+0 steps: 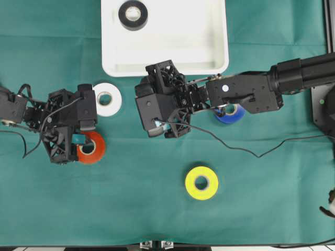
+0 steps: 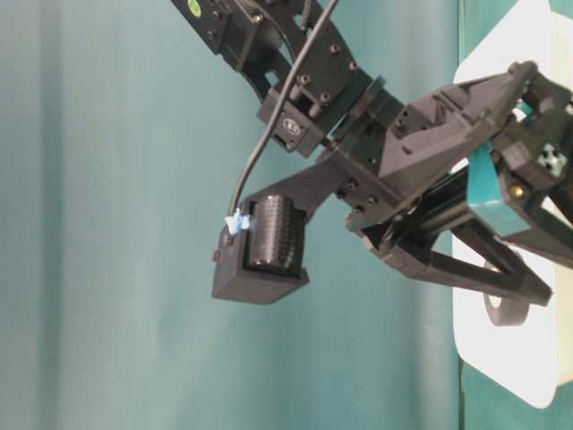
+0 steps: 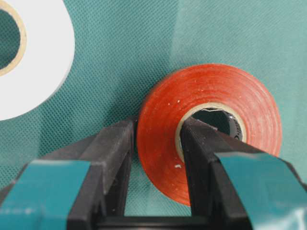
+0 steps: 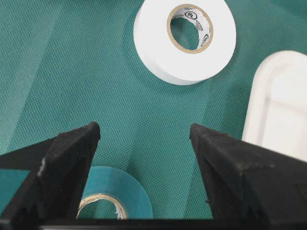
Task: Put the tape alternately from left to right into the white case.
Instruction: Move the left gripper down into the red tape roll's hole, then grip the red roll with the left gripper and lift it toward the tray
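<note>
Tape: only the black roll (image 1: 133, 14) lies in the case (image 1: 214, 57); left gripper (image 1: 86, 148) pinches the orange-red roll (image 1: 95, 150), right gripper (image 4: 144, 143) gapes empty; five remain.

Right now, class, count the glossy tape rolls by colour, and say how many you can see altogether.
White glossy tape roll: 1
Orange-red glossy tape roll: 1
Blue glossy tape roll: 1
Yellow glossy tape roll: 1
Teal glossy tape roll: 1
Black glossy tape roll, lying in the shallow white plastic case: 1
Total: 6
</note>
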Available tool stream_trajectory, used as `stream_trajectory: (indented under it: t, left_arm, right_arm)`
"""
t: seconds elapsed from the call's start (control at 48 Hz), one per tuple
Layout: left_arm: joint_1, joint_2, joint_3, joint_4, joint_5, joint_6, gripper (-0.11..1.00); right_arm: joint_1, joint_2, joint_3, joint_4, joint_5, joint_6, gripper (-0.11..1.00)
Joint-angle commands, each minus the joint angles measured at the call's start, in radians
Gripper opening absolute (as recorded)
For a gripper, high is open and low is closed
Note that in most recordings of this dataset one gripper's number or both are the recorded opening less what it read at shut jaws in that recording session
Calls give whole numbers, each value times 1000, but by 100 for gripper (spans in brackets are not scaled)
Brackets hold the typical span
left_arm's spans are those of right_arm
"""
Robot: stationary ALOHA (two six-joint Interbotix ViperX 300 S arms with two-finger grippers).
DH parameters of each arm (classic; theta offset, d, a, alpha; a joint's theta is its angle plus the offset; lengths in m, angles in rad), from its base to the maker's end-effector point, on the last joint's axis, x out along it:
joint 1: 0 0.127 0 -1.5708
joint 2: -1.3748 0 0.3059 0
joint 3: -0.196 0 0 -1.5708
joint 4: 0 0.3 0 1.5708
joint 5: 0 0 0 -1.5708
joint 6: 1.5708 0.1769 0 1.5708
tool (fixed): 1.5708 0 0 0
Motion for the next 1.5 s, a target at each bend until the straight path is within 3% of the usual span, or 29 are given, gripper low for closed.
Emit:
stream_trajectory:
  t: [0.0,0.271,0.605,0.938,1.48]
  left_arm:
    - [-8,-35,3,-2,5,0,-3]
    - [-8,-94,-2,0,23,8,-3]
    - [3,-261,8,3,78,17,-3]
    - [109,-311,29,5,101,89,-3]
    - [410,-311,18,5,97,374,-3]
  right_arm:
    - [3,-43,-8,2,-5,2,83]
    - [5,-43,-8,2,-5,2,83]
    - [6,-43,-9,2,-6,2,83]
    - [8,-41,-5,2,-3,2,83]
    - [9,-43,0,2,-8,2,83]
